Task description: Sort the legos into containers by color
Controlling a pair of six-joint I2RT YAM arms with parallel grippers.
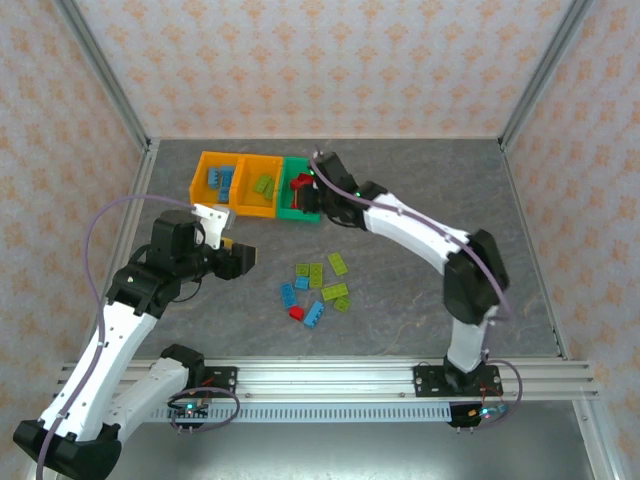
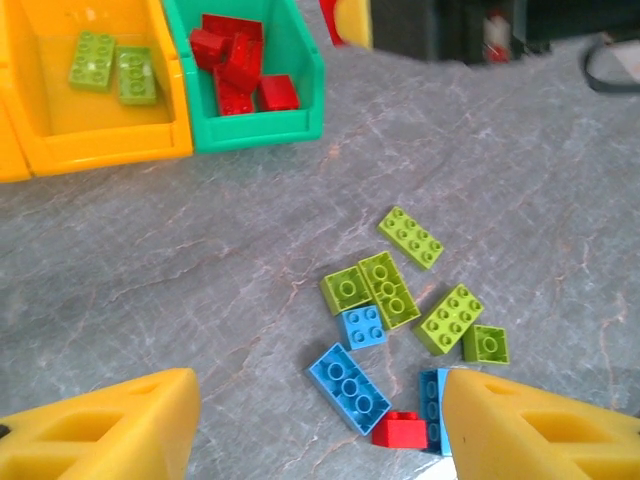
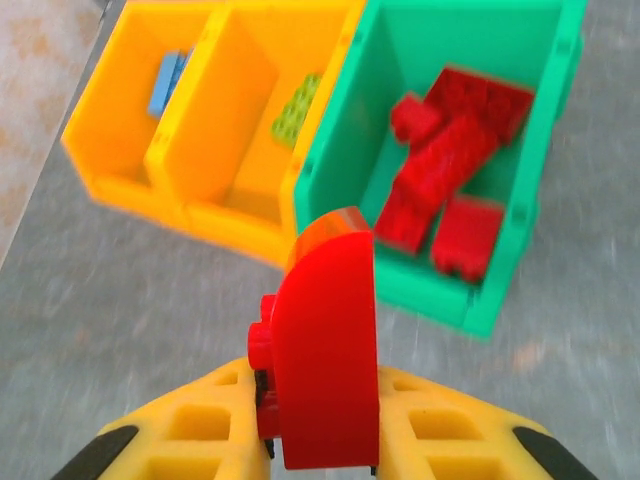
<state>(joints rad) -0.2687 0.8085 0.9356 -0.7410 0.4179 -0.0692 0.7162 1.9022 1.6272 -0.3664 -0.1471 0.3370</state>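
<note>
The right claw hangs by the green bin in the overhead view, with loose legos clustered mid-bench. In its wrist view, the left claw gapes empty facing them. The right wrist view shows a red brick clamped just short of the green bin, which already holds reds. Sorting looks about half done.

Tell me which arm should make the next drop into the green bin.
Right. The right end effector grips a red lego at the green bin, which holds reds. The left end effector is open, facing the loose pile, with nothing to drop.
</note>
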